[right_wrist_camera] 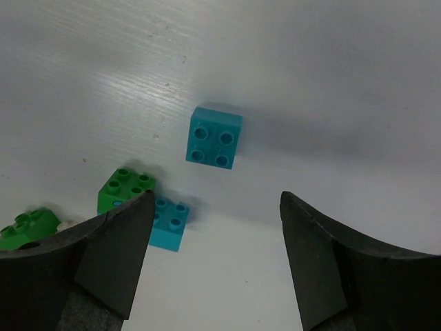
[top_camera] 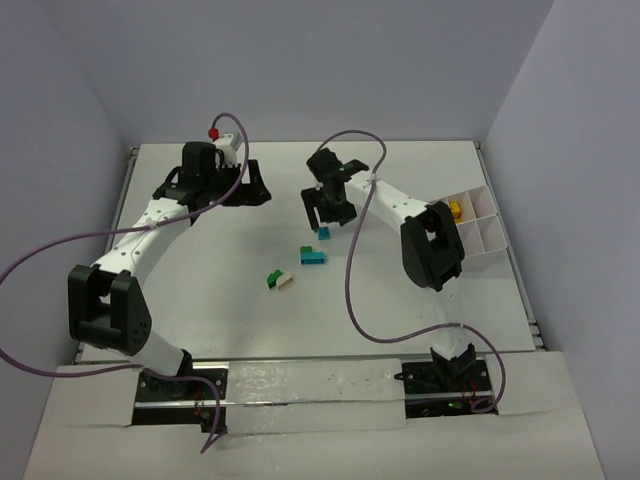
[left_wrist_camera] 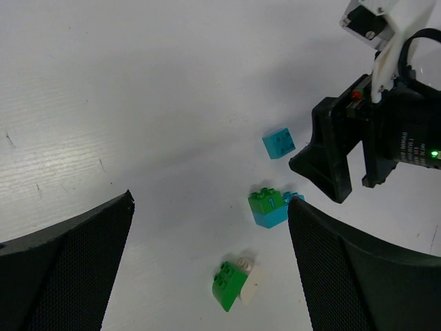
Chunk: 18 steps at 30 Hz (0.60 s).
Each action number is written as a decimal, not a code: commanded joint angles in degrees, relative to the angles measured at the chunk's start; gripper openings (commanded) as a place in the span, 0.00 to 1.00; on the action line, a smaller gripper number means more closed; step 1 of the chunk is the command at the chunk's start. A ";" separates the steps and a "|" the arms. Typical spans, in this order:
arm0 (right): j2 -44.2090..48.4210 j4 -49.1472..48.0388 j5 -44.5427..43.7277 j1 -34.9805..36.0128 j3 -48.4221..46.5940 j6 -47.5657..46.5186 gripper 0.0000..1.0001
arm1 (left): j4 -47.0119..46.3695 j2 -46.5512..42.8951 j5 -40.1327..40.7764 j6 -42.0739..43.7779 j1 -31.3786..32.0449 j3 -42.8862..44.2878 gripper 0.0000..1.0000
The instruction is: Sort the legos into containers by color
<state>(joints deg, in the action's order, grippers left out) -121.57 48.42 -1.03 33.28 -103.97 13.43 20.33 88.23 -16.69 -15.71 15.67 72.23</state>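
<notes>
Over the counter's (top_camera: pixel 200 260) middle, top view: I see the right pincer (top_camera: pixel 328 212) hanging just on the far side of a lone teal brick (top_camera: pixel 322 233), jaws parted and nothing between them. Next toward the near edge lies a green-and-teal pair (top_camera: pixel 313 256), then a green-and-white pair (top_camera: pixel 280 280). The white tray (top_camera: pixel 488 238) sits at the right edge, toward the far right corner. One yellow brick (top_camera: pixel 455 210) lies in its far compartment, on the side facing the counter's middle. The left pincer (top_camera: pixel 218 190) is out toward the far left corner, well apart from the bricks.

Left wrist view: left pincer (left_wrist_camera: pixel 210 207) spread wide, holding nothing, the green-and-teal and green-and-white pairs in view between its fingers. On the counter below I note the teal brick (left_wrist_camera: pixel 278 143), the green-and-teal pair (left_wrist_camera: pixel 270 207) and the green-and-white pair (left_wrist_camera: pixel 233 284) in a loose line. The right pincer's black body stands just beside the teal brick.

Right wrist view: right pincer (right_wrist_camera: pixel 217 207) open fairly wide and empty. The teal brick (right_wrist_camera: pixel 214 137) lies studs up just ahead of the fingertips, touching neither. The green-and-teal pair (right_wrist_camera: pixel 169 224) is partly hidden by the left finger. The green-and-white pair (right_wrist_camera: pixel 27 226) is at the frame's left edge.
</notes>
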 commanded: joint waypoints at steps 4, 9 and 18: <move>-4.03 -1.53 -1.35 0.69 -3.96 3.09 0.80 | -1.61 0.37 -0.85 -0.99 -0.64 1.16 0.99; -7.01 -0.34 -2.66 0.47 -7.03 3.79 0.73 | -1.87 0.37 -0.63 -0.81 -0.64 0.81 0.99; -10.09 0.05 -1.52 0.38 -7.48 3.84 0.67 | -1.57 0.85 -1.15 -0.72 -0.73 1.42 0.99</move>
<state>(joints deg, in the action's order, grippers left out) -130.07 48.37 -2.08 33.52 -108.92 16.67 20.31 88.40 -16.80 -16.09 15.27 72.23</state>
